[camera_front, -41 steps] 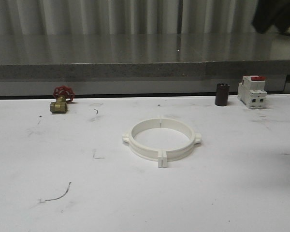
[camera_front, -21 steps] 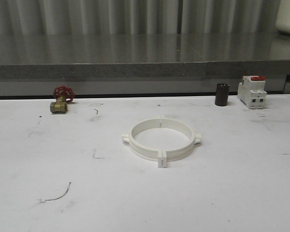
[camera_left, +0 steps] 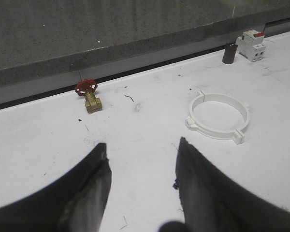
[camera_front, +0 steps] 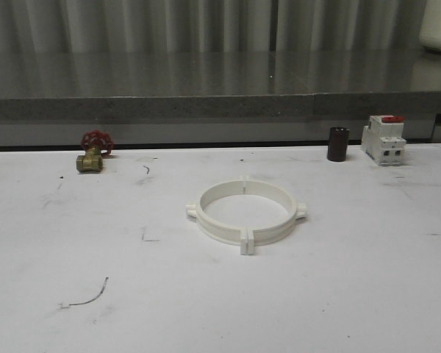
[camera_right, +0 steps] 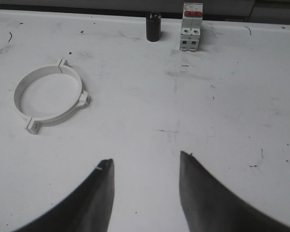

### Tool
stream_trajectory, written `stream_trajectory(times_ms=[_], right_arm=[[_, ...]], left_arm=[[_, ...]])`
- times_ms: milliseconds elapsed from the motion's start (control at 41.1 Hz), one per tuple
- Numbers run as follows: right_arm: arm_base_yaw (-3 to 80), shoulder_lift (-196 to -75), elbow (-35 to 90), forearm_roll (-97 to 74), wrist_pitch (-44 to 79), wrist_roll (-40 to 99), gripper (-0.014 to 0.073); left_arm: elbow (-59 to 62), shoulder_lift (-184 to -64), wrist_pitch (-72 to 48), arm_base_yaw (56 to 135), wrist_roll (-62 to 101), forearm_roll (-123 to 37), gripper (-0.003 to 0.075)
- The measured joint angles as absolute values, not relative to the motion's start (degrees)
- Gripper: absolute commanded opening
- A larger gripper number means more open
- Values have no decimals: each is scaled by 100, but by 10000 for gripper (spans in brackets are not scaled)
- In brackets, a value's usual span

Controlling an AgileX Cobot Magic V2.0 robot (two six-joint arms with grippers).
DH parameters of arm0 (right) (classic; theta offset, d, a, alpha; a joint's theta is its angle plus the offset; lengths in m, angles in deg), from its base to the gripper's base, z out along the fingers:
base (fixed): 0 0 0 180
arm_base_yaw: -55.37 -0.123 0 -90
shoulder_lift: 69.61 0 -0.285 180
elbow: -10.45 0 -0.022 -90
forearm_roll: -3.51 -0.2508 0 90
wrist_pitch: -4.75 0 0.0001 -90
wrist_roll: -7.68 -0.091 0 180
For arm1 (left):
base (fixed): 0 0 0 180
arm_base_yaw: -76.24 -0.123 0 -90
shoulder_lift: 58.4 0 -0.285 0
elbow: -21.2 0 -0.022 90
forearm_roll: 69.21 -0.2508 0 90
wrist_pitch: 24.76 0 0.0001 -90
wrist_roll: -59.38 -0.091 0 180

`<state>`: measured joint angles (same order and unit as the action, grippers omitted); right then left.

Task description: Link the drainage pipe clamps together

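Observation:
The two white drainage pipe clamps [camera_front: 245, 212] lie flat mid-table, joined into one ring with end tabs meeting front and back and a small lug on each side. The same ring [camera_left: 218, 116] lies well ahead of my left gripper [camera_left: 142, 145], which hangs open above bare table with nothing between its dark fingers. In the right wrist view the ring [camera_right: 49, 96] sits off to one side, apart from my right gripper [camera_right: 146, 158], also open and holding nothing.
A brass valve with a red handwheel [camera_front: 93, 151] stands at the back left. A dark cylinder [camera_front: 337, 143] and a white breaker with a red top [camera_front: 383, 138] stand at the back right. A grey ledge [camera_front: 220, 107] runs behind the white table [camera_front: 367, 279].
A dark shape at the top right of the front view one second ago has gone from view. The ring and the other objects have not moved.

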<state>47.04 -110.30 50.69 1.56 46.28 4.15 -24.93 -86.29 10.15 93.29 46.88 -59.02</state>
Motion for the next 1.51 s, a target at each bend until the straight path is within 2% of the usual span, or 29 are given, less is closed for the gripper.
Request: stream_trajectory(times_ms=[267, 340, 462, 559, 632, 754, 851, 875, 1337, 1507], right_arm=[[4704, -11030, 5069, 156, 4607, 428, 355], [4704, -11030, 5069, 156, 4595, 428, 326], [4704, -11030, 5069, 156, 4587, 428, 157], [4704, -11030, 5069, 156, 4587, 428, -18], [4704, -11030, 5069, 156, 4582, 428, -113], [4704, -11030, 5069, 156, 4582, 428, -117], [4704, -11030, 5069, 156, 4582, 428, -117], [4704, -11030, 5069, 156, 4582, 428, -117], [4704, -11030, 5069, 152, 4582, 428, -117], [4704, -11026, 5073, 152, 4593, 428, -117]], left_arm=[[-2493, -8629, 1015, 9329, 4688, -5902, 314], [-2493, -8629, 1015, 9329, 4688, -5902, 314], [-2493, -8629, 1015, 9329, 4688, -5902, 314], [-2493, -8629, 1015, 9329, 4688, -5902, 313], [-2493, -8629, 1015, 9329, 4688, -5902, 277], [-2493, -8629, 1015, 9329, 4688, -5902, 104], [-2493, -8629, 1015, 9329, 4688, -5902, -13], [-2493, -8629, 1015, 9329, 4688, -5902, -22], [-2505, -8629, 1003, 9329, 4688, -5902, -20], [-2853, -8204, 803, 9146, 4688, -5901, -20]])
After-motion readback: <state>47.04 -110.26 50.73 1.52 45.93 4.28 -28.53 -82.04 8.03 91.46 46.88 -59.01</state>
